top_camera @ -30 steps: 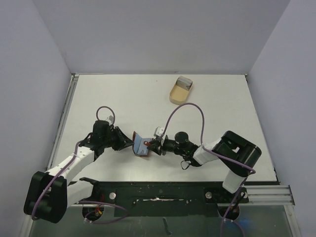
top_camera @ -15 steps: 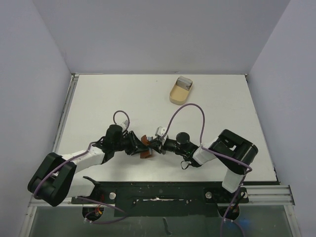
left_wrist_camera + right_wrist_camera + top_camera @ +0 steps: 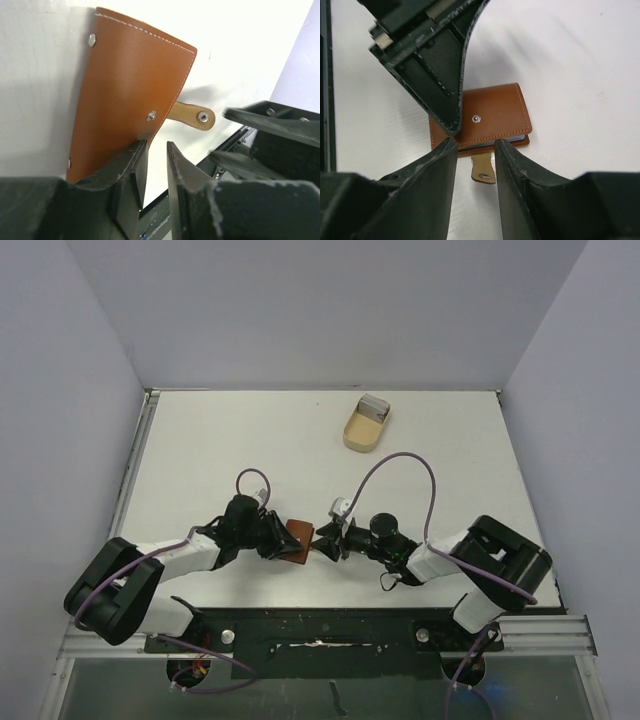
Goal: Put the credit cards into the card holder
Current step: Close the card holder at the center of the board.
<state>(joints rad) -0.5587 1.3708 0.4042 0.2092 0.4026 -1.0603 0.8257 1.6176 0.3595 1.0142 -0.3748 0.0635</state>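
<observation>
The card holder lies shut on the counter, lower middle of the top view, with the credit cards seemingly inside. The left end effector and the right end effector flank it, both a little open and empty. Next, I think: fasten the strap.

**Twin-arm manipulator: body construction.**
White link shells on the left arm and right arm are joined by black joint housings; a purple cable is looped along each; matte black pincer fingers are fitted.
</observation>
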